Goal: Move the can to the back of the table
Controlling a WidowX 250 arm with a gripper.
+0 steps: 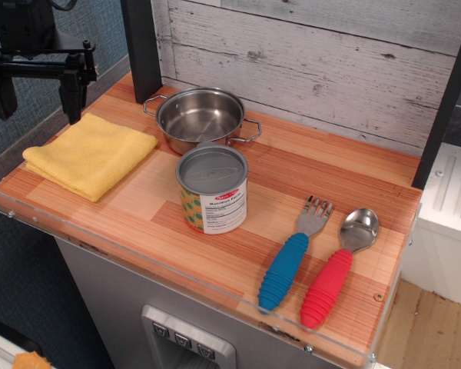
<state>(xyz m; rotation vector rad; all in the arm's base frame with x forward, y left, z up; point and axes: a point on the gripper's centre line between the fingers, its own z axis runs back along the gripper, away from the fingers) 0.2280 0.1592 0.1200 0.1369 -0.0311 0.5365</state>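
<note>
Hanging at the upper left of the view, the black robot hand (37,94) sits above the left end of the wooden table (150,219) of light and reddish-brown planks, its two dark fingers (73,92) pointing down and spread wide apart, holding nothing.

Directly below and just right of the hand: a folded yellow cloth (90,154), lying flat near the table's left edge. The hand's right finger hangs near the cloth's back corner; contact cannot be judged from this angle.

Farther right of the hand, towards the back wall: a shiny steel two-handled pot (200,117), upright, open.

Short tin can (212,189) with grey metal lid, white label with red logo, and green-orange patterned side: stands upright near the middle of the table, well to the right of the hand and nearer the front edge than the hand is. Its back rim sits just in front of the pot, close enough that the two look touching, though I cannot tell for certain.

Farthest from the hand, at the right front part of the table: a fork with a thick blue ribbed handle (293,255) and a spoon with a thick red ribbed handle (335,271), lying side by side, metal heads pointing towards the back, handles nearly reaching the clear acrylic rim (138,257).

Behind the table: whitewashed plank wall (315,61).
</note>
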